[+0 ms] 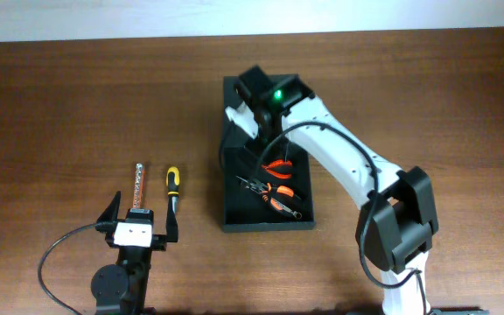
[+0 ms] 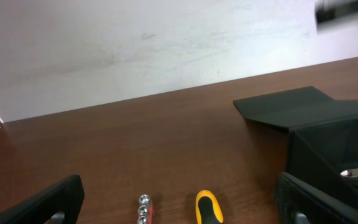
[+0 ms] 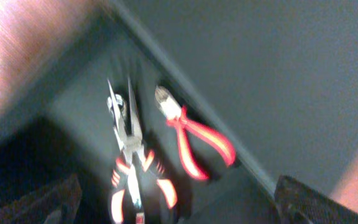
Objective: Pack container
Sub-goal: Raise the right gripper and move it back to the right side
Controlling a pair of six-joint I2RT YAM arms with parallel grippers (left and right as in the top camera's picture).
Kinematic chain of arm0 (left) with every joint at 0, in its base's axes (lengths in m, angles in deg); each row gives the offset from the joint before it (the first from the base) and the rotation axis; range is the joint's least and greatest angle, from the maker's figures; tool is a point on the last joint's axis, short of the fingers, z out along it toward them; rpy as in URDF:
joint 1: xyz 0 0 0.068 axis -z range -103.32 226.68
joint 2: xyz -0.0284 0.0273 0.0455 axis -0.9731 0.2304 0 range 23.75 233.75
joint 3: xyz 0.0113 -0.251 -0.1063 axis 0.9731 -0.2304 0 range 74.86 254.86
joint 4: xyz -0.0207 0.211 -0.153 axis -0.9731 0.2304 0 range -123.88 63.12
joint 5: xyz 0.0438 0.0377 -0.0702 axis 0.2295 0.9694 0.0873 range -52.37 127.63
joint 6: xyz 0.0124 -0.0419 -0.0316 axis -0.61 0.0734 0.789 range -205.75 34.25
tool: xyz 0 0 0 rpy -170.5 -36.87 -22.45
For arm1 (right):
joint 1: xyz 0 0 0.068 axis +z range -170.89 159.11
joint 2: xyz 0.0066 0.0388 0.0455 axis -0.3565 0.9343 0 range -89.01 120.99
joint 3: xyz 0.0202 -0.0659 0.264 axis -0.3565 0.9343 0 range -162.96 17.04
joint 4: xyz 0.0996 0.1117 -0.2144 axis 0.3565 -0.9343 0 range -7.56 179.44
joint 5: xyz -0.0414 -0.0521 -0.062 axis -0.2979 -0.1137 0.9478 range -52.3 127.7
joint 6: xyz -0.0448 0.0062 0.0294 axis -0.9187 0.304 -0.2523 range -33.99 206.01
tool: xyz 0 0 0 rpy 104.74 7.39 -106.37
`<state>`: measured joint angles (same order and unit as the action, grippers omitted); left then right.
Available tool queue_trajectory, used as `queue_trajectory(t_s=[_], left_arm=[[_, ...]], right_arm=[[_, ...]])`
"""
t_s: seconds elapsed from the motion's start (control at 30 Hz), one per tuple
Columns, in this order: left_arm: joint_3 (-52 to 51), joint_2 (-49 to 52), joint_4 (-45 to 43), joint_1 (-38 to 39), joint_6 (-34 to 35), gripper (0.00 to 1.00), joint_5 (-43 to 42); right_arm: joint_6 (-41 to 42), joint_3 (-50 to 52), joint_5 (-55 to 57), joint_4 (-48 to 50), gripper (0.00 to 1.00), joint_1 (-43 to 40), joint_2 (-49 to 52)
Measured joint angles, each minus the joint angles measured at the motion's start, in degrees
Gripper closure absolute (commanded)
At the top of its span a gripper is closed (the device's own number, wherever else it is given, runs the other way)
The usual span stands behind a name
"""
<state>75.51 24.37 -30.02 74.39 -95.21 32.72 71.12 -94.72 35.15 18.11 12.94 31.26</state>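
Hovering over container [image 1: 227, 188] far edge, right gripper [image 3: 176, 202] apart, left gripper [image 1: 141, 220] apart, screwdriver [image 1: 172, 182] just ahead.

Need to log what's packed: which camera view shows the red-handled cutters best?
Right wrist: the red-handled cutters lie whole and large, though blurred, beside the orange-black pliers on the container floor. Overhead shows them only small. Left wrist catches just a red sliver at its right edge, inside the container.

Your overhead view looks straight down on the table [image 1: 59, 105]. Your left wrist view sits low, facing the far wall [image 2: 135, 50]. Your right wrist view looks closely into the container [image 3: 260, 62], which all three views share.
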Motion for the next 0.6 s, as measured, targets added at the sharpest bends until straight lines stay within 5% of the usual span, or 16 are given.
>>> queue_trajectory(t_s=[0.4, 0.6], left_arm=[[0.0, 0.0, 0.0, 0.0, 0.0, 0.01, 0.0], [0.0, 0.0, 0.0, 0.0, 0.0, 0.01, 0.0]], right_arm=[[7.4, -46.4, 12.7, -21.9, 0.01, -4.1, -0.4], [15.4, -51.5, 22.8, -25.6, 0.01, -16.4, -3.1]])
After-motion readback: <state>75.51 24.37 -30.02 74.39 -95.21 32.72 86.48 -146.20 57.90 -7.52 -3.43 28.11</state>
